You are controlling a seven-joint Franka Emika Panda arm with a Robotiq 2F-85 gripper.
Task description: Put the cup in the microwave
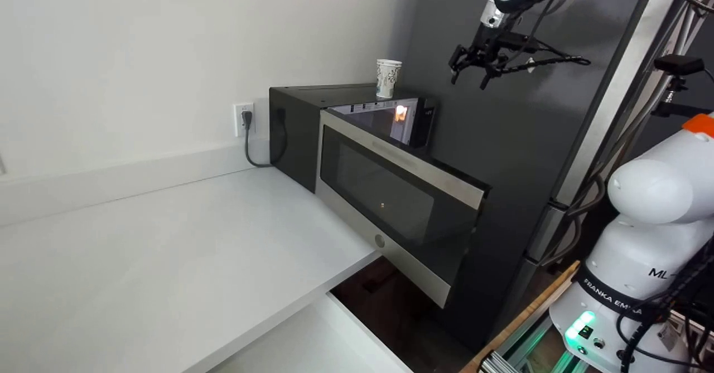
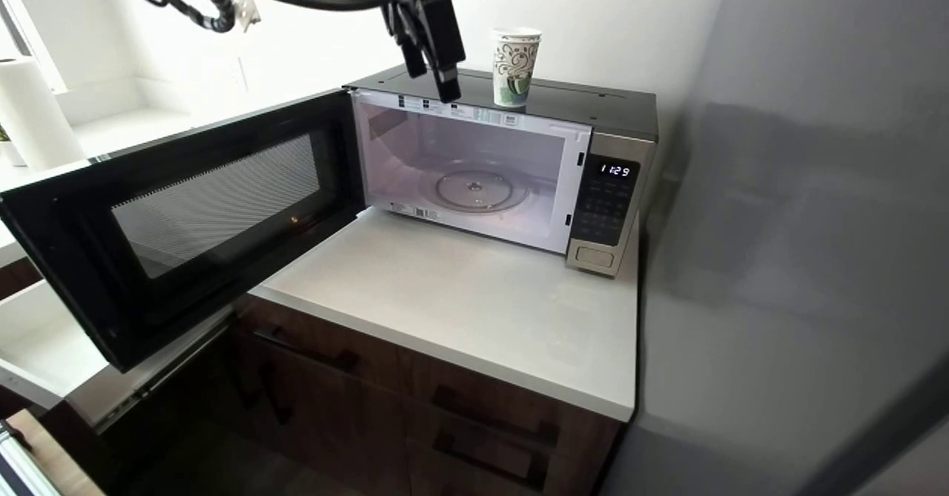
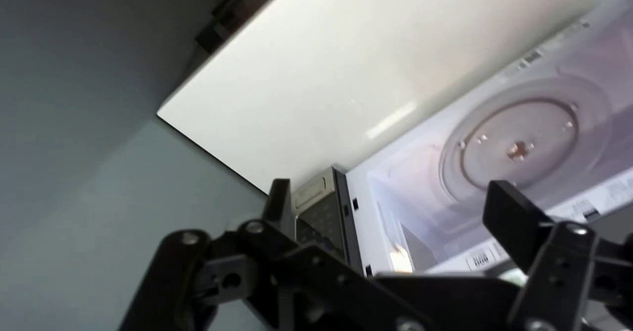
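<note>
White paper cup [image 2: 515, 70], tapered, leafy scroll print, standing upright on roof of black box-shaped microwave [image 2: 582, 101] with silver trim, near front edge. Wide dark-framed door [image 2: 222, 203] swung open; round glass turntable [image 2: 474, 190] inside. Small lit display [image 2: 614, 170] reads 11:29. Black two-fingered gripper [image 1: 468, 83] in air, apart from cup: released, fingers [image 3: 514, 222] spread.

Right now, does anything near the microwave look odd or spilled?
A drawer under the counter stands open, perhaps forgotten: only the microwave need be open. The cup stands upright atop it; no spill shows.
</note>
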